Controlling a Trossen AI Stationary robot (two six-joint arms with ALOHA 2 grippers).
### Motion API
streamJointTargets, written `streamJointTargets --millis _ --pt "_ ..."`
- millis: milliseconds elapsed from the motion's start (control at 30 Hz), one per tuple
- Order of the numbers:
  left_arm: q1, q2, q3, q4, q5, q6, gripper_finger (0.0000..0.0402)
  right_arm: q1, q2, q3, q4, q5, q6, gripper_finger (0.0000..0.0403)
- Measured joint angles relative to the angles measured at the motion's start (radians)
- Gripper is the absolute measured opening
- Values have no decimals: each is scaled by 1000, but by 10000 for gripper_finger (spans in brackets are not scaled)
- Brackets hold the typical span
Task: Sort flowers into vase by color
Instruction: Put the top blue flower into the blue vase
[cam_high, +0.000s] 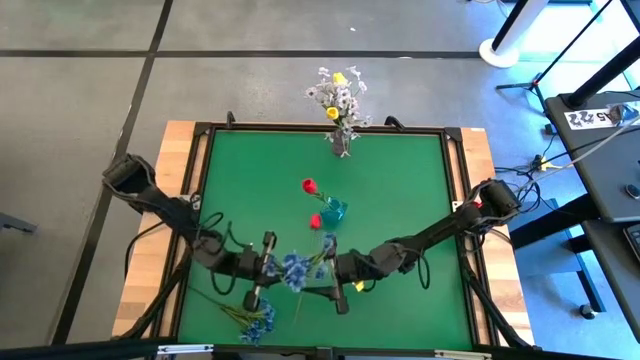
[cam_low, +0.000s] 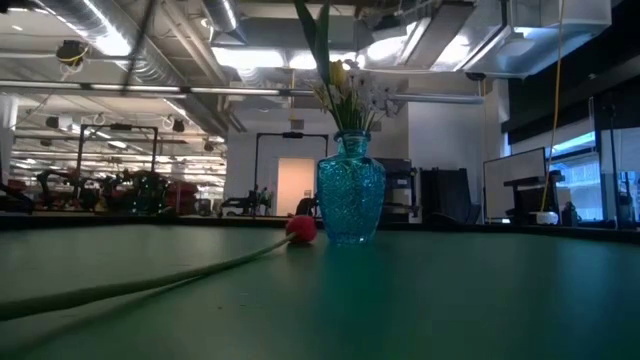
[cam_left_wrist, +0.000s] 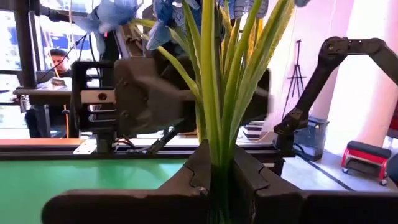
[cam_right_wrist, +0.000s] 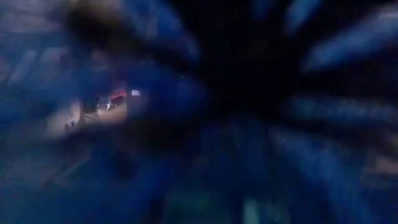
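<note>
No writing could be read anywhere on the green felt-like table (cam_high: 400, 190). At the near edge a loose blue clustered spray (cam_high: 258, 320) lay flat, and just beyond it the left gripper (cam_high: 272, 268) was clenched on the thin green stems (cam_left_wrist: 219, 124) of a blue bloom (cam_high: 295, 270), with the right gripper (cam_high: 338, 268) just beside it, its fingers partly hidden behind blue petals. One red bud (cam_high: 308, 186) lay beside a small turquoise textured-glass vase (cam_high: 334, 209), another stood in it, and the far vase (cam_high: 341, 143) held white sprays and yellow buds.

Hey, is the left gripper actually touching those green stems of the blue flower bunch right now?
Touching. In the left wrist view, the left gripper has its dark fingers closed against the green stems, with no gap visible.
</note>
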Motion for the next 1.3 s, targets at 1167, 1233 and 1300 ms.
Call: streamJointTargets --millis 1167,1233,1300 --pt "-103 -76 1 -627 -26 -299 160 -75 -482 22 -715 528 -5 13" --pt "-98 -31 1 -589 -42 -295 160 -121 -483 -9 -701 488 36 8" --pt "-89 13 1 -552 -60 -295 160 -171 -477 -37 -697 461 86 10"
